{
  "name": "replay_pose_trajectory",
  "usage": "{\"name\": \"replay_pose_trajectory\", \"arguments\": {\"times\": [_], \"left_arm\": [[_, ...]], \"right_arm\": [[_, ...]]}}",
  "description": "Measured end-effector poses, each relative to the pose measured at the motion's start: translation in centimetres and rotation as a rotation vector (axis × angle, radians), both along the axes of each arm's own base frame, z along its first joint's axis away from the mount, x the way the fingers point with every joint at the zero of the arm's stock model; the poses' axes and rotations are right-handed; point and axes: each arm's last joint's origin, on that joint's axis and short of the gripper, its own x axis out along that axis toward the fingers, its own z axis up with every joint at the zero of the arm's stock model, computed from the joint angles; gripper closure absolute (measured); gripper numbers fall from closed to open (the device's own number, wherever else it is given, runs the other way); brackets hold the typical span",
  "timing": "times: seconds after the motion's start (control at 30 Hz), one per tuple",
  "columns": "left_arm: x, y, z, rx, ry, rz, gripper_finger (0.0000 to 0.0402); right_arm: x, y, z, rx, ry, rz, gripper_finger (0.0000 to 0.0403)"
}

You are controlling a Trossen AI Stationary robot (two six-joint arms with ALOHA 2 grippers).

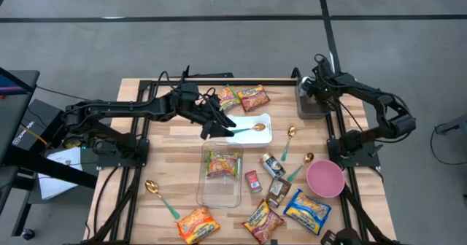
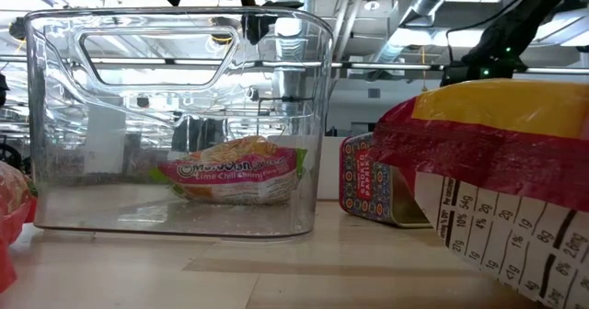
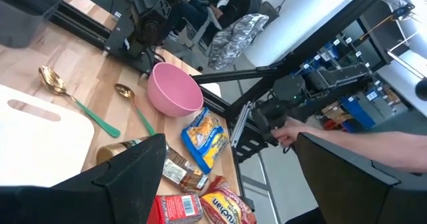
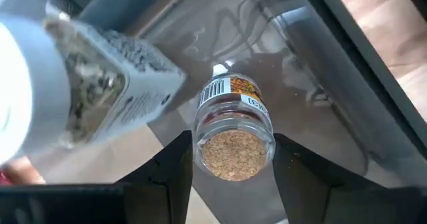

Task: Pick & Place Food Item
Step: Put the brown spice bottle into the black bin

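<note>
A small spice jar (image 4: 233, 134) with a barcode label sits between the fingers of my right gripper (image 4: 233, 145). That gripper (image 1: 310, 92) points down into the grey bin (image 1: 312, 108) at the table's far right, beside a white-grey container (image 4: 87, 84). My left gripper (image 1: 210, 130) hovers open and holds nothing above the far edge of the clear tub (image 1: 220, 173); its fingers (image 3: 133, 177) stand wide apart. A ramen packet (image 2: 235, 171) lies flat on the tub's floor. My right gripper pinches the jar's round sides (image 4: 197, 151) between its two fingers, near the end that faces the wrist, where its tan cork stopper shows. The fingers come from above, pointing steeply down. The jar hangs along them over the bin's floor; whether its lower end touches, I cannot tell.
A white board (image 1: 252, 130) holds a spoon. More packets (image 1: 252, 97), (image 1: 197, 225), (image 1: 306, 210), small tins and jars (image 1: 273, 165), a pink bowl (image 1: 325, 178) and spoons (image 1: 288, 139) are scattered on the table. A person's arm (image 3: 373, 147) shows beyond the table's right edge.
</note>
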Motion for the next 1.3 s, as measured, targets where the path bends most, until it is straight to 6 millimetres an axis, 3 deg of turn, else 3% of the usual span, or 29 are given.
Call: {"name": "replay_pose_trajectory", "arguments": {"times": [0.7,0.97,1.3], "left_arm": [[0.0,-0.3,0.0,-0.017,0.006,-0.006,0.0073],[0.1,-0.6,0.0,-0.016,0.005,-0.016,0.0073],[0.1,-0.6,0.0,-0.016,0.005,-0.015,0.0073]], "right_arm": [[0.0,-0.2,0.1,-0.034,-0.014,-0.202,0.0204],[0.1,-0.4,0.1,-0.053,-0.021,-0.207,0.0191],[0.0,0.5,2.1,-0.167,-0.018,-0.197,0.0184]]}}
